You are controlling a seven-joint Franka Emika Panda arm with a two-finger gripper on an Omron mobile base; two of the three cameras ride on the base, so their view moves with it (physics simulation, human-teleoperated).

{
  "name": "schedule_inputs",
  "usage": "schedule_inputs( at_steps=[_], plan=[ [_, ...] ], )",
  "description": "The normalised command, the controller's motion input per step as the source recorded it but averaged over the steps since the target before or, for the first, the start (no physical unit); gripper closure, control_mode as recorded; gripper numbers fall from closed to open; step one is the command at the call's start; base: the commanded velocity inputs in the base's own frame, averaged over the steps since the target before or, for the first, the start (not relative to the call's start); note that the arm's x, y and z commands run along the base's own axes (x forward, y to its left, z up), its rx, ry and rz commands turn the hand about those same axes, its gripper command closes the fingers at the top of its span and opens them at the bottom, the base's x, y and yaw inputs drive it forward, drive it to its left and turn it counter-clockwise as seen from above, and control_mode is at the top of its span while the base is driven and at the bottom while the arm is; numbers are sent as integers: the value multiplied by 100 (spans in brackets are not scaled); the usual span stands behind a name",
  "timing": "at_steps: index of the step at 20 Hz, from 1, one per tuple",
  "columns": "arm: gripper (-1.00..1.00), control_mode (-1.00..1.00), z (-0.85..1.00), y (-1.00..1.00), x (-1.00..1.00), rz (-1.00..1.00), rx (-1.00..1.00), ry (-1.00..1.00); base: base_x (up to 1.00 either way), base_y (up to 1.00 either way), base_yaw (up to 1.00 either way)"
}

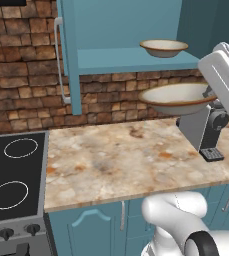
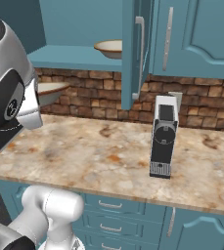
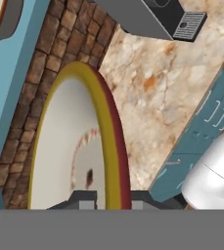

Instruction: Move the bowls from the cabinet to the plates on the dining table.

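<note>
The two-finger gripper [image 3: 106, 199] is clamped together on the rim of a wide shallow bowl with a cream-white inside and tan-brown rim [image 1: 178, 98], one dark finger on each side of the rim in the hand view. This held bowl [image 3: 74, 146] hangs in the air above the beige, rust-mottled marble counter [image 1: 131, 160], just below the shelf of the open teal-blue wall cabinet [image 1: 136, 59] and in front of the brown brick wall [image 1: 26, 75]. In the right base view its edge [image 2: 50, 90] shows just past the robot's arm. On the counter stands a grey and black coffee machine [image 2: 163, 136], beside the held bowl in the left base view. Farther back, a second cream bowl with a brown rim [image 1: 164, 48] rests on the cabinet shelf. The cabinet door with a long silver bar handle [image 2: 142, 51] stands open. A black cooktop [image 1: 11, 175] ends the counter at the left.
</note>
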Motion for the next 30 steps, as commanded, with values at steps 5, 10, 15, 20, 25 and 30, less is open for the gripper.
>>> schedule_inputs(
  at_steps=[5, 10, 15, 20, 25, 30],
  plan=[
    [100, -100, 0, 0, 0, 0, 0, 0, 0, 0, 0],
    [100, -100, 0, 0, 0, 0, 0, 0, 0, 0, 0],
    [100, -100, 0, 0, 0, 0, 0, 0, 0, 0, 0],
    [100, -100, 0, 0, 0, 0, 0, 0, 0, 0, 0],
    [100, -100, 0, 0, 0, 0, 0, 0, 0, 0, 0],
    [100, -100, 0, 0, 0, 0, 0, 0, 0, 0, 0]
  ],
)
